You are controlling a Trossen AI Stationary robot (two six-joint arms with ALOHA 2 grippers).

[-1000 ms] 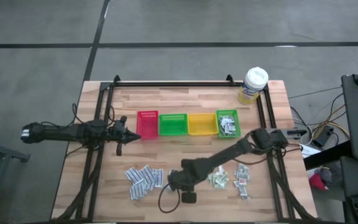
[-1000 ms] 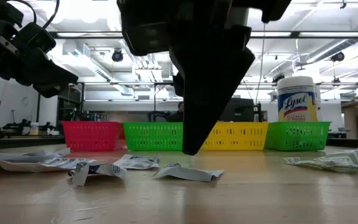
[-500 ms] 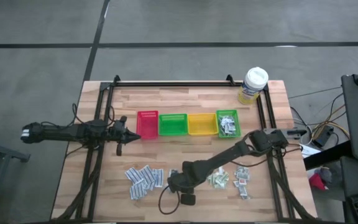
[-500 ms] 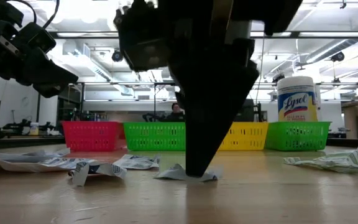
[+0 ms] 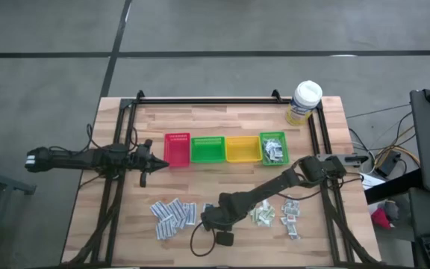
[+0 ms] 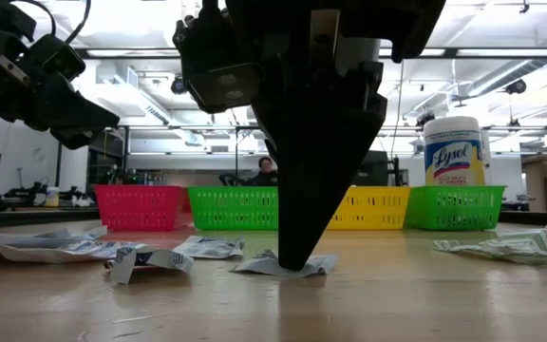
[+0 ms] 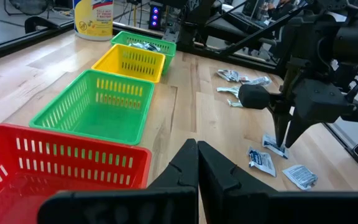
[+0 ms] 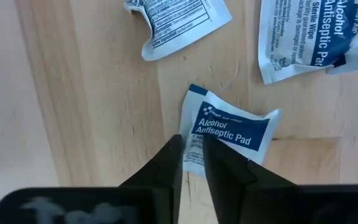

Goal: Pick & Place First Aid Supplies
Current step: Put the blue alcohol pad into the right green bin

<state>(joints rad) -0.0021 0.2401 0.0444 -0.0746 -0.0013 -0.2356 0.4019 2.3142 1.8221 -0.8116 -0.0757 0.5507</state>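
Observation:
My right gripper (image 8: pixel 191 155) points down at the table's near middle, closing on a white-blue sachet (image 8: pixel 232 130) printed "Alcohol Antiseptic Pad"; the low view shows this sachet (image 6: pixel 323 262) flat on the wood. More white-blue sachets (image 5: pixel 172 213) lie to its left. Pale green ones (image 5: pixel 263 215) and white-red ones (image 5: pixel 291 213) lie to its right. My left gripper (image 7: pixel 197 162) hangs shut and holds nothing, beside the red bin (image 5: pixel 177 149). My right gripper is closing on one edge of the sachet (image 8: pixel 190 142) with its two fingertips. The fingers come from above, slanting steeply down. The rest of the sachet (image 6: pixel 256 265) lies on the table.
Red, green (image 5: pixel 207 149), yellow (image 5: pixel 242 149) and a second green bin (image 5: pixel 273 148) stand in a row across the middle; the last holds some sachets. A yellow wipes tub (image 5: pixel 304 102) stands at the far right corner. Black frame rails (image 5: pixel 114 194) run along the table's sides.
My right gripper has sunk a little, straight down onto the white-blue sachet, and its fingertips have drawn closer together at the sachet's edge. The sachet stays on the table.

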